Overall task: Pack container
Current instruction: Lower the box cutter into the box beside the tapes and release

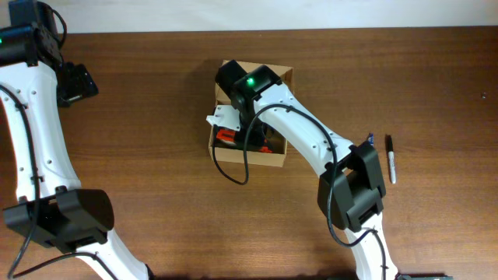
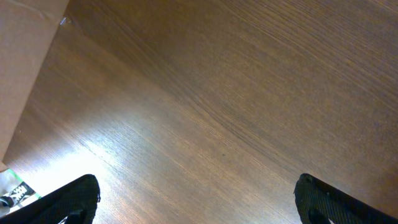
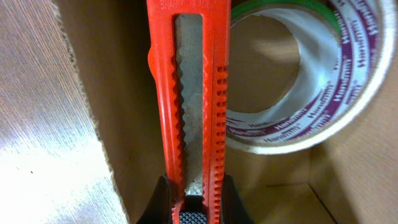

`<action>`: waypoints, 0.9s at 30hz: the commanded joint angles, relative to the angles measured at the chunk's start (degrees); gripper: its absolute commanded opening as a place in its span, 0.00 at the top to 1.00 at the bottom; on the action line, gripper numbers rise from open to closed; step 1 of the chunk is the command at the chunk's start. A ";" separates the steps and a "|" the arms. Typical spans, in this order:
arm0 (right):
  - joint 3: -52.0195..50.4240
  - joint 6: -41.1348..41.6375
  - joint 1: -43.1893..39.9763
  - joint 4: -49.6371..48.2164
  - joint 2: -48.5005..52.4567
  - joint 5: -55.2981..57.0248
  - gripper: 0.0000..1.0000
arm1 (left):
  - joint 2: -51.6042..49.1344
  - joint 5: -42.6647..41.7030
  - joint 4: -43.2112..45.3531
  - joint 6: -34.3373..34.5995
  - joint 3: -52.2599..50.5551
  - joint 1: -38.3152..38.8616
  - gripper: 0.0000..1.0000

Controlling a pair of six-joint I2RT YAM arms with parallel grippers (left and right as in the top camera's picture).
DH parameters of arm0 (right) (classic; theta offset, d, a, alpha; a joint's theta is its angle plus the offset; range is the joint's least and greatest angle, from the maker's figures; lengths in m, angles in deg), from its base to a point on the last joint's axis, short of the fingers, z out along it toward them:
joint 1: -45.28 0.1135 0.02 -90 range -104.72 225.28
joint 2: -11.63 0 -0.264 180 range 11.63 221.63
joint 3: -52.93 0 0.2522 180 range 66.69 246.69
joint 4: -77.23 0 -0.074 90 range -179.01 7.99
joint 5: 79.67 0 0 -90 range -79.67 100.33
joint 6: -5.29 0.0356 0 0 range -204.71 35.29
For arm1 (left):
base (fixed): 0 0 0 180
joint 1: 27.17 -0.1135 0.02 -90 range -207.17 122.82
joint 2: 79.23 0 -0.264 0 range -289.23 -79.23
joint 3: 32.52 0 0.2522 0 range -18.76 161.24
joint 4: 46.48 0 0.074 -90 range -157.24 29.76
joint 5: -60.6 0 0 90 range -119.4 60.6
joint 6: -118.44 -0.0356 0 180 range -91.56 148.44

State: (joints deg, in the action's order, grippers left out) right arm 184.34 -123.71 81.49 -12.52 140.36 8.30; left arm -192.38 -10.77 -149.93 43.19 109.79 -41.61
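Overhead, the container (image 1: 250, 162) sits open-topped near the middle of the counter (image 1: 156, 124). The right arm (image 1: 303, 128) reaches down into it, presumably so its load goes in low rather than dropped. A marker (image 1: 391, 159) lies well apart to the right, perhaps waiting its turn. The left tool (image 1: 78, 81) hangs near the far left edge, likely parked clear of the work. From the left wrist, its fingers (image 2: 68, 199) stand wide apart over bare wood, holding nothing. From the right wrist, the right tool (image 3: 196, 214) is clamped on the tail of an orange utility knife (image 3: 189, 93). The knife runs lengthwise along the cardboard wall, just beside a tape roll (image 3: 311, 87) inside the box, seemingly to fit the free strip.
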 commanded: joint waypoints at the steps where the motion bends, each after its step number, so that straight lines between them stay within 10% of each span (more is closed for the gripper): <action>1: 0.22 -0.17 0.17 0.22 0.52 -1.44 0.96 | -0.13 0.00 0.11 -0.04 -0.37 -0.35 0.00; 16: -0.11 0.00 0.92 0.66 1.84 -2.05 0.96 | -0.13 0.00 0.11 -0.07 -0.37 -0.35 0.00; 27: -0.11 0.26 0.92 0.66 1.84 -0.33 0.59 | -0.13 0.00 0.11 -0.04 -0.37 -0.35 0.00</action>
State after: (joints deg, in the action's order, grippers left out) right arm 184.27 -123.71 81.82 -12.06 141.23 7.50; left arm -192.38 -10.77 -149.93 43.19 109.79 -41.61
